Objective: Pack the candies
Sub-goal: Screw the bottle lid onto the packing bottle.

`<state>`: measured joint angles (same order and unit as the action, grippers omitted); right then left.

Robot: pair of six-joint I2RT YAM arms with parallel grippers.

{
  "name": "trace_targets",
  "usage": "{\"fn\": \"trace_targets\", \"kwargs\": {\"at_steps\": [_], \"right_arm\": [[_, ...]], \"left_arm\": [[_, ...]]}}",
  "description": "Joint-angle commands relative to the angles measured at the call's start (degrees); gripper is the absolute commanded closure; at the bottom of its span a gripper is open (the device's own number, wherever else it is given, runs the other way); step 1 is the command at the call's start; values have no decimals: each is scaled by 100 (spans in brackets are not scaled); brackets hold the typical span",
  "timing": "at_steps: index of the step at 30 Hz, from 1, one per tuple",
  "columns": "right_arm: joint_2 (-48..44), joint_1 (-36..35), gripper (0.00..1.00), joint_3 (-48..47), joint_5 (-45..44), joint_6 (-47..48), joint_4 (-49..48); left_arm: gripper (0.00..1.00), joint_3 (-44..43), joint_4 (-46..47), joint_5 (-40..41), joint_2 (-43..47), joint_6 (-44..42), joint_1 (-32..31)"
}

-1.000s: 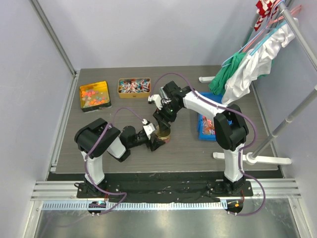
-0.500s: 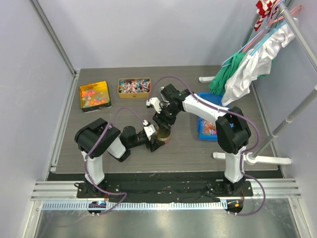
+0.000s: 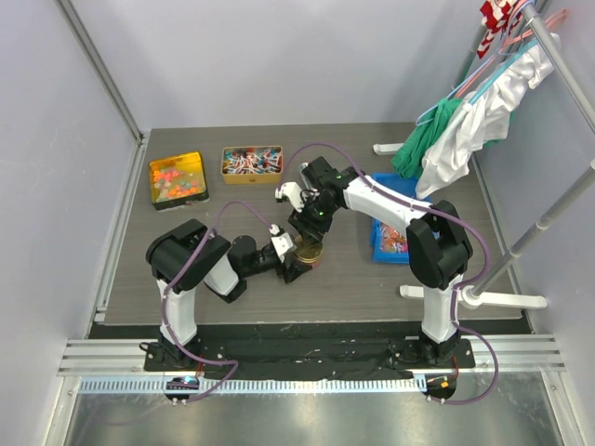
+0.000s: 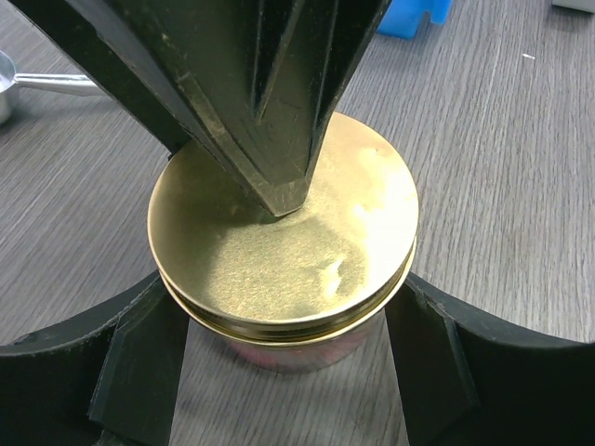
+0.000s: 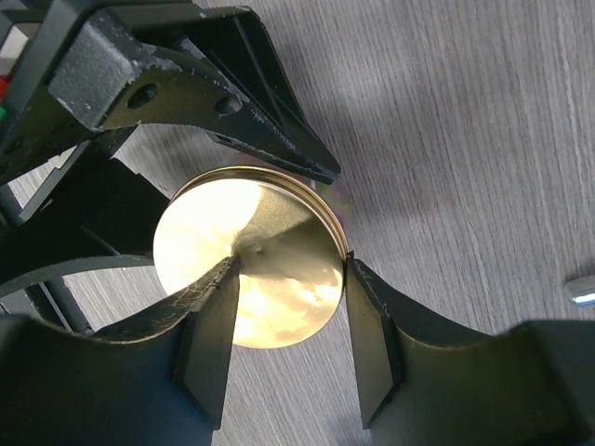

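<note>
On my overhead feed the jar (image 3: pixel 309 253) stands upright on the counter (image 3: pixel 372 290), roughly in the middle and just in front of both arms, with its gold lid (image 4: pixel 358 232) sitting flat on the mouth. Through the left wrist camera I see the left gripper (image 4: pixel 288 372) reaching in from the left, its 2 fingers (image 4: pixel 149 372) pressed against opposite sides of the glass body just under the lid, so it is pinching the jar. A reddish fill shows through the glass below the rim, too blurred for me to make out single pieces. The right gripper (image 5: pixel 290 269) comes down from above with its fingers spread: 1 fingertip rests on top of the lid near its middle, and the other sits at the lid's right edge, as the right wrist view shows it. The loose candies (image 3: pixel 177 181) lie well apart from the jar: orange and red ones in a yellow tin (image 3: pixel 152 181) at the far left, mixed wrapped ones in a second tin (image 3: pixel 251 178) just right of it, and a few more in a blue tray (image 3: pixel 376 251) to the right of the jar, partly hidden under the right arm. A metal scoop (image 4: pixel 56 83) lies on the counter near the jar.
</note>
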<state>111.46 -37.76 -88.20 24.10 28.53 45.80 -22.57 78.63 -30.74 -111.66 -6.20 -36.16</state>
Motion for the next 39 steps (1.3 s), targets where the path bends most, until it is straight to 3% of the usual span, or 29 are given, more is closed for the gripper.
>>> {"fn": "trace_targets", "kwargs": {"at_steps": [1, 8, 15, 19, 26, 37, 39], "right_arm": [[218, -144, 48, 181, -265, 214, 438], [192, -48, 51, 93, -134, 214, 553], [288, -39, 53, -91, 148, 188, 763], [385, -30, 49, -267, 245, 47, 746], [482, -30, 47, -496, 262, -217, 605], [175, 31, 67, 49, 218, -94, 570], [131, 93, 76, 93, 166, -67, 562]], "left_arm": [[72, -187, 1005, 253, -190, 382, -22], [61, -239, 1005, -53, -374, 198, -22], [63, -266, 1005, -477, -533, -136, -22], [57, -257, 1005, -634, -550, -250, -14], [57, -275, 1005, -732, -603, -312, -14], [62, -275, 1005, -565, -585, -224, -5], [62, -275, 1005, -564, -585, -224, -5]]}}
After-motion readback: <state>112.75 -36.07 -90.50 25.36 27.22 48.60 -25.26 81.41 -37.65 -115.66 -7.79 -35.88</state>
